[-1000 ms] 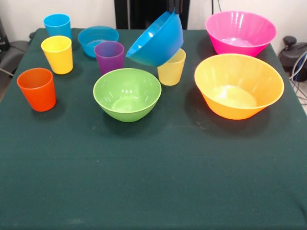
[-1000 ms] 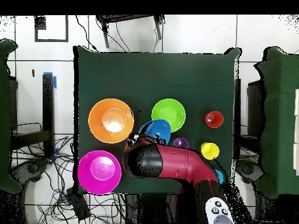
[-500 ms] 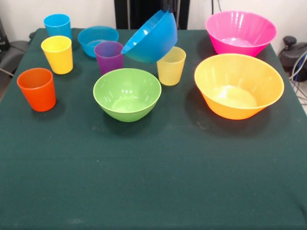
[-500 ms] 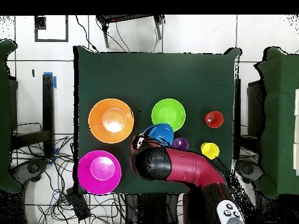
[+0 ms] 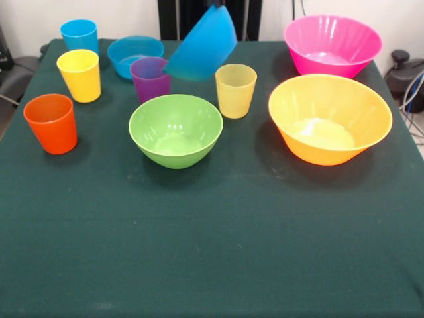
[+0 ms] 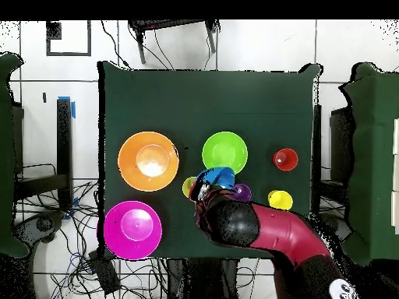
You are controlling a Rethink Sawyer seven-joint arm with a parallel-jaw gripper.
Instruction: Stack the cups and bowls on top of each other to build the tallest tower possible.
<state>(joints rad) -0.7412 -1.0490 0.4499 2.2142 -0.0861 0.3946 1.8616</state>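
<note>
A medium blue bowl [image 5: 202, 45] hangs tilted in the air above the purple cup [image 5: 151, 78] and the pale yellow-green cup [image 5: 236, 89]. My gripper [image 5: 220, 4] is shut on its upper rim at the top edge of the front view. In the overhead view the arm [image 6: 257, 230] covers most of that bowl [image 6: 218, 177]. On the cloth stand the green bowl [image 5: 175, 129], the large orange-yellow bowl [image 5: 329, 118], the large pink bowl [image 5: 332, 45] and a small shallow blue bowl [image 5: 136, 54]. The blue cup [image 5: 79, 34], yellow cup [image 5: 79, 74] and orange cup [image 5: 51, 122] stand apart at the left.
The dark green tablecloth [image 5: 212, 252] has a wide bare stretch along its near half in the front view. Cables and chairs [image 6: 35, 187] lie around the table on the floor.
The blue bowl has risen and drifted left in the front view, tipping more steeply. It has uncovered the pale yellow-green cup. The arm has swung across in the overhead view.
</note>
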